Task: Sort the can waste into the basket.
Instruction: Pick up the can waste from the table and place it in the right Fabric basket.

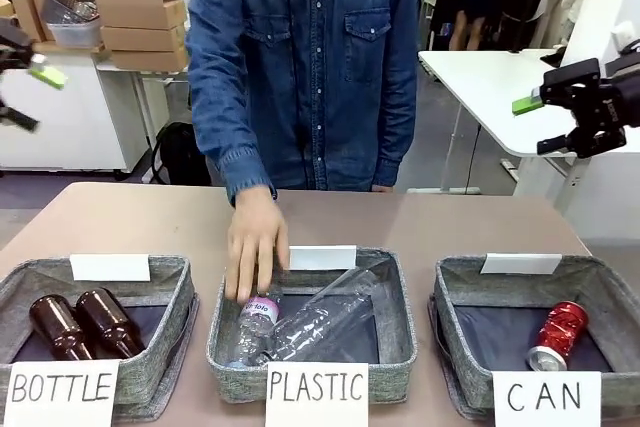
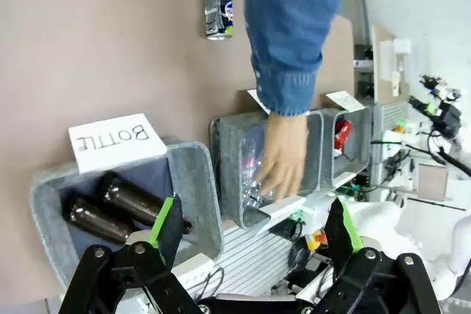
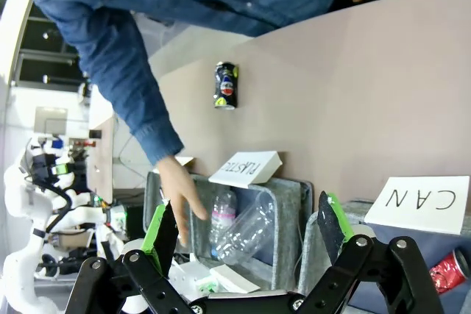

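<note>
Nearest the robot, at nine and three o'clock of the front view, the left gripper (image 1: 35, 97) and right gripper (image 1: 540, 125) hang raised, jaws wide apart, holding nothing. Along the near table edge, the CAN basket (image 1: 452, 287) sits at five o'clock with the red can (image 1: 558, 335) lying inside. At six o'clock a person's hand (image 1: 255, 247) reaches into the PLASTIC basket (image 1: 400, 319). Farther out, at twelve o'clock in the right wrist view, the black-blue can (image 3: 226, 85) lies alone on the bare table (image 3: 353, 71). I judge the sort half done. The next move calls for a reach past the baskets' far rims to that can. Room around it looks open, though the person's sleeve (image 3: 125, 71) crosses nearby.
</note>
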`<state>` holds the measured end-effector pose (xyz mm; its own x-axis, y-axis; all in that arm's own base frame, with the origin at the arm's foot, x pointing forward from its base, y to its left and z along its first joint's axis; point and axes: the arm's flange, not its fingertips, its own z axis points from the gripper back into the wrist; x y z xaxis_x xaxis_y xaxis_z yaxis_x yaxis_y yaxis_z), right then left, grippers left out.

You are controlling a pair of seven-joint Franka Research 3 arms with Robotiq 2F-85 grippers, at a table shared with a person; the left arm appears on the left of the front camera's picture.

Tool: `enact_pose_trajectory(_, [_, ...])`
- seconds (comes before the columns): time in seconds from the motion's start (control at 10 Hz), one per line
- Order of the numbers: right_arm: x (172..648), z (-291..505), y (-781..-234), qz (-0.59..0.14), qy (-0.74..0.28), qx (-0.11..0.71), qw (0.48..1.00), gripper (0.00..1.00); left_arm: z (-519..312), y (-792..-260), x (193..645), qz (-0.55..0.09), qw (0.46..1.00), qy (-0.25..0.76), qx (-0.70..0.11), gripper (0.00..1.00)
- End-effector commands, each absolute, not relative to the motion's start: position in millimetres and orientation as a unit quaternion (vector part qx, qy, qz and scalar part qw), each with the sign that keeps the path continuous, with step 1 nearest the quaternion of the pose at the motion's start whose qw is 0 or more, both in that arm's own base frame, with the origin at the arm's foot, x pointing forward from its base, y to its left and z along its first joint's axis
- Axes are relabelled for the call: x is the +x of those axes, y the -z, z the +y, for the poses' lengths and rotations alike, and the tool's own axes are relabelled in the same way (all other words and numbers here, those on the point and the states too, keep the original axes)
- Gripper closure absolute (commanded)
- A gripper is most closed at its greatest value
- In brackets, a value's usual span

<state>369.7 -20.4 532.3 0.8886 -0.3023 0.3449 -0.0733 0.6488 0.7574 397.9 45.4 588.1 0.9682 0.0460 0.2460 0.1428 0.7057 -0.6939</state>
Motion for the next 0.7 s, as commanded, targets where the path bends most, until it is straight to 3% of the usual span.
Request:
enact_pose_trajectory(0.0, [372,-23,-533,-0.228,0.053,0.412,0.881,0.0,37,-598,406,-0.095,0.929,0.031,-0.357,0.0])
enact_pose_trajectory(0.1, [372,-23,-533,-0.228,0.053,0.412,0.881,0.0,45,-588,398,-0.123,0.915,0.026,-0.383,0.0])
enact_pose_trajectory(0.4, [372,-23,-533,-0.228,0.053,0.412,0.881,0.0,45,-588,398,-0.123,0.915,0.026,-0.383,0.0])
enact_pose_trajectory(0.6, [372,-23,-533,-0.228,0.053,0.412,0.881,0.0,7,-582,423,-0.138,0.934,-0.032,-0.329,0.0])
